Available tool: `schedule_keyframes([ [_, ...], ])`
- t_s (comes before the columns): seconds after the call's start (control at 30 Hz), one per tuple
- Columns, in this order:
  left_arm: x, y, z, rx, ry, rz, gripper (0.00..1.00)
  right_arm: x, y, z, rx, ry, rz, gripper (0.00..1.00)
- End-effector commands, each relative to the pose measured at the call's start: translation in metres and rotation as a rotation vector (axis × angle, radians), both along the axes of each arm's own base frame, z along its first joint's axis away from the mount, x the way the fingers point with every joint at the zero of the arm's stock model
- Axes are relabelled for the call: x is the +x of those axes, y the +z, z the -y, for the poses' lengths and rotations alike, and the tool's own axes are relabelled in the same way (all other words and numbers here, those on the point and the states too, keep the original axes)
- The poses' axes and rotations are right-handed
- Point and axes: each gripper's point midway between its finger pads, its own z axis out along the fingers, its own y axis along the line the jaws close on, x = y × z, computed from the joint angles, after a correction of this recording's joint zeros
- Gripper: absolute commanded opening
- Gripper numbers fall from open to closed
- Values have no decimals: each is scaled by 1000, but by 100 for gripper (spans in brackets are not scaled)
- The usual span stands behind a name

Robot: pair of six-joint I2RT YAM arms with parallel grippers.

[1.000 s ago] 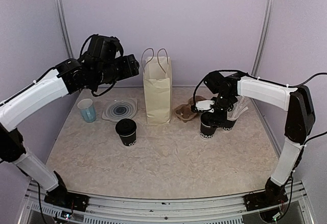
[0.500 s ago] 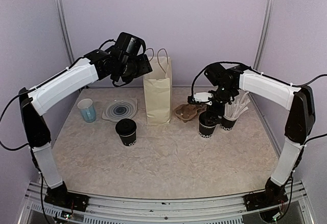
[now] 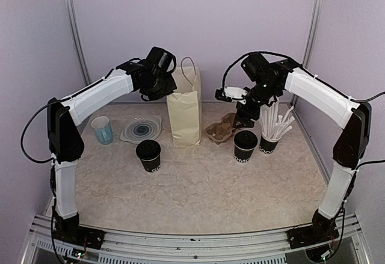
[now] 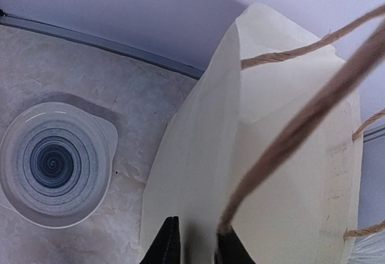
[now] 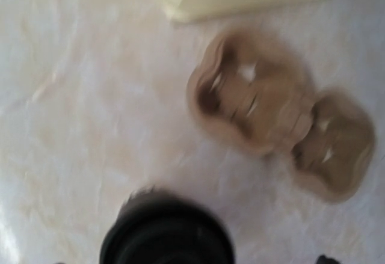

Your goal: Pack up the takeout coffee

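Note:
Two takeout coffee cups, black with lids, stand on the table: one (image 3: 148, 154) in front of the paper bag's left side, the other (image 3: 245, 145) on the right, blurred in the right wrist view (image 5: 167, 234). My right gripper (image 3: 242, 115) hangs open above that right cup, apart from it. My left gripper (image 3: 167, 89) is at the top left rim of the cream paper bag (image 3: 185, 116). In the left wrist view its jaws (image 4: 198, 249) stand narrow over the bag's wall, and a rope handle (image 4: 283, 144) ends at the right finger.
A brown cardboard cup carrier (image 3: 221, 130) lies between the bag and the right cup. A black cup of white straws (image 3: 269, 138) stands right beside that cup. A blue cup (image 3: 102, 129) and a translucent ribbed dish (image 3: 141, 128) sit at the left.
My left arm swung right to the bag's rim and its jaws narrowed. My right gripper rose off the right cup, which stays standing.

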Motion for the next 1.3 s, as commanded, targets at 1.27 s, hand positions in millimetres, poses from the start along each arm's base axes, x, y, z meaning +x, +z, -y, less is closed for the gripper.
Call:
schedule_keyframes([
  [1.27,-119,236,-150,-233,152,475,0,56,-176,-90,-94,99,-186,69],
])
